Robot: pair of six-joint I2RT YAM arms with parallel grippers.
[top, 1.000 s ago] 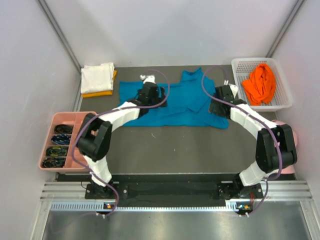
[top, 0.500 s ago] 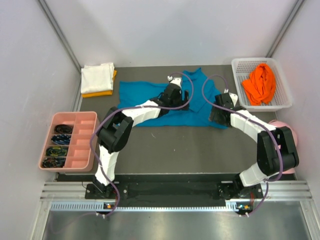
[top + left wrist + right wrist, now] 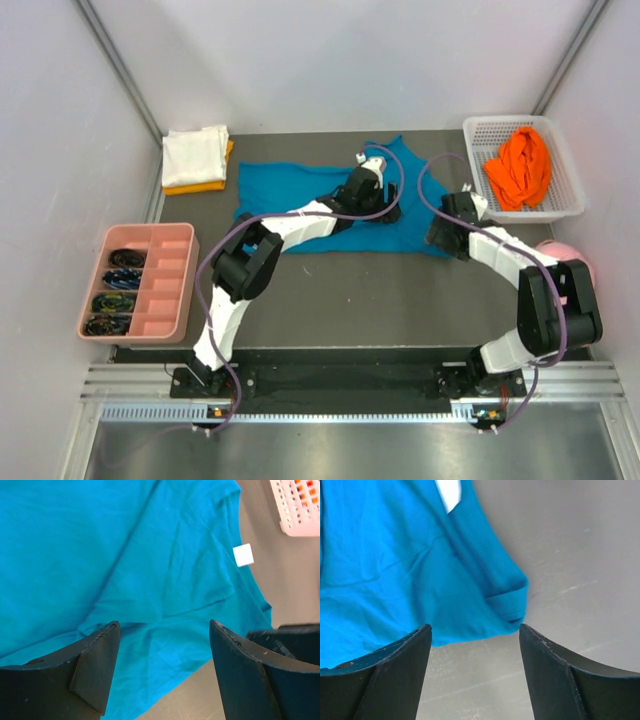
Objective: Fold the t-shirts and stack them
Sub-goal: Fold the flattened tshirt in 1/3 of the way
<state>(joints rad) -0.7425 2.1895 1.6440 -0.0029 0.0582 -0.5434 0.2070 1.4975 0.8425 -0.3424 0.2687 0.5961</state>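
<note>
The teal-blue t-shirt [image 3: 290,190] lies spread out across the back of the dark table. My left gripper [image 3: 385,208] hovers over its right half, open, with cloth and the shirt's hem below the jaws [image 3: 164,625] and nothing between them. A white tag [image 3: 243,555] shows on the shirt. My right gripper [image 3: 440,235] is open at the shirt's near right corner; in its wrist view the sleeve [image 3: 505,595] ends just above the empty gap [image 3: 475,627]. A folded white t-shirt [image 3: 195,152] lies on a yellow-orange one [image 3: 195,187] at the back left. The bright orange t-shirt [image 3: 520,165] is in the basket.
A white mesh basket [image 3: 572,205] stands at the back right, also seen in the left wrist view [image 3: 300,510]. A pink compartment tray [image 3: 165,295] with dark items sits at the left edge. A pink cap [image 3: 587,265] peeks out behind the right arm.
The left gripper has swept right across the teal shirt, from its left half to its right half, and its jaws have narrowed a little. The right gripper has shifted slightly nearer.
</note>
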